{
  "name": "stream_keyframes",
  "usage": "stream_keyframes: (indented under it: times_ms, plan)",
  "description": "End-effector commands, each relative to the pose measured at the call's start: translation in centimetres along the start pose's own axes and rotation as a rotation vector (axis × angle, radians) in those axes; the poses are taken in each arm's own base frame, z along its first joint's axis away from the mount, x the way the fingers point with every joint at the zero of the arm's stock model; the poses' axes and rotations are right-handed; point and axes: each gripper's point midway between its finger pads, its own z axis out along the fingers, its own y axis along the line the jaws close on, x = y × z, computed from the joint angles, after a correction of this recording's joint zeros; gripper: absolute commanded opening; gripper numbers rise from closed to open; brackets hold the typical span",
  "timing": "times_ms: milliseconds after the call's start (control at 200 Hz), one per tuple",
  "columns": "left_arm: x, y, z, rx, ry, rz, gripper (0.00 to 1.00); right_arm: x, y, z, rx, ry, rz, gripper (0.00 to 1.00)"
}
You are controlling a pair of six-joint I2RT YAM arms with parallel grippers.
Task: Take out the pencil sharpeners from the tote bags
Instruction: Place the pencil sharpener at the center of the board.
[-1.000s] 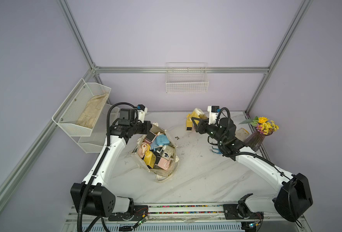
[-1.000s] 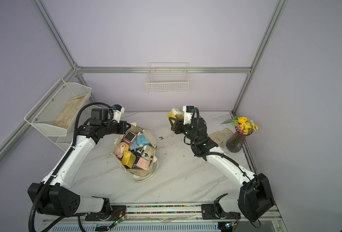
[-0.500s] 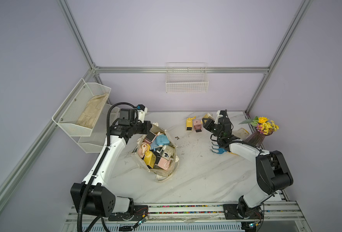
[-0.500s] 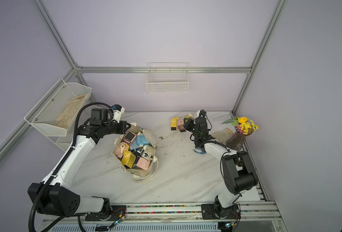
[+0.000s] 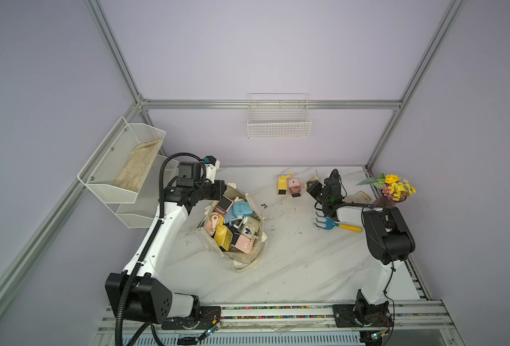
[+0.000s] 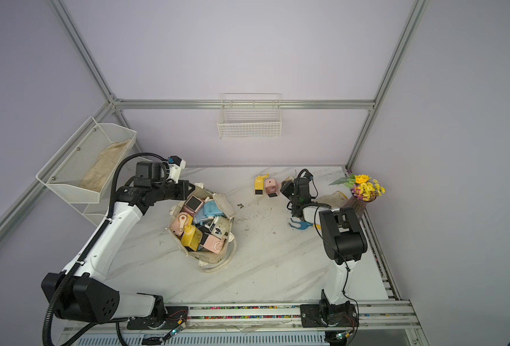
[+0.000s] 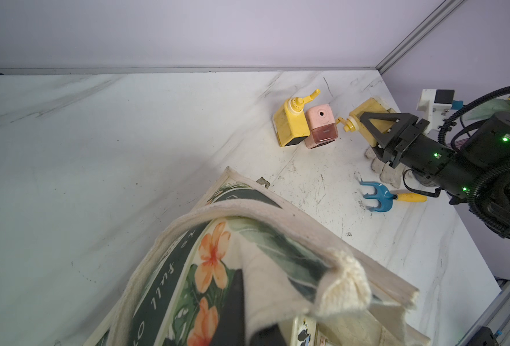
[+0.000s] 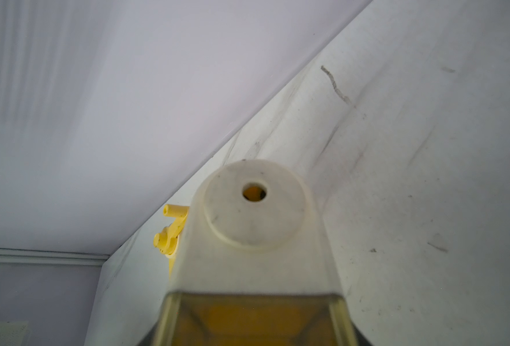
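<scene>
The cream tote bag (image 5: 241, 260) (image 6: 214, 260) with a leafy print (image 7: 217, 263) lies open at the table's middle-left. Several pencil sharpeners (image 5: 232, 221) in pink, blue, yellow and beige fill it. My left gripper (image 5: 222, 190) (image 7: 247, 323) is shut on the bag's far rim. A yellow sharpener (image 5: 282, 185) (image 7: 289, 125) and a pink sharpener (image 5: 294, 187) (image 7: 321, 125) stand together on the table at the back. Just right of them, my right gripper (image 5: 312, 187) (image 7: 367, 125) is shut on a pale yellow sharpener (image 7: 364, 115) (image 8: 253, 239), whose crank points at the pink one.
A blue hand rake (image 5: 327, 223) with a yellow handle lies under the right forearm. A dirty glove (image 5: 360, 196) and a flower vase (image 5: 391, 191) sit at the back right. A wire basket (image 5: 279, 125) hangs on the back wall. A wire shelf (image 5: 122, 167) is at the left.
The right arm has folded back at the elbow and carried its sharpener a little to the right, uncovering the yellow and pink ones. The left arm has stayed still.
</scene>
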Motion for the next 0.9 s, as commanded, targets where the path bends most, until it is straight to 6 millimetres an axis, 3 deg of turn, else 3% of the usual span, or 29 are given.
stream_keyframes:
  times_ms: [0, 455, 695, 895]
  plan:
    - [-5.7, -1.5, -3.7, 0.015, -0.23, 0.083, 0.0, -2.0, 1.5, 1.3, -0.076, -0.052, 0.056, 0.14]
    - [-5.7, -1.4, -3.6, 0.014, -0.228, 0.083, 0.0, -0.1, -2.1, 5.2, -0.053, 0.009, 0.144, 0.18]
    - [-5.7, -1.4, -3.5, 0.01, -0.228, 0.084, 0.0, 1.6, -2.9, 6.1, -0.061, 0.07, 0.171, 0.38]
    - [-5.7, -1.4, -3.6, 0.01, -0.228, 0.085, 0.0, 1.6, -2.5, 5.4, -0.064, 0.082, 0.172, 0.57]
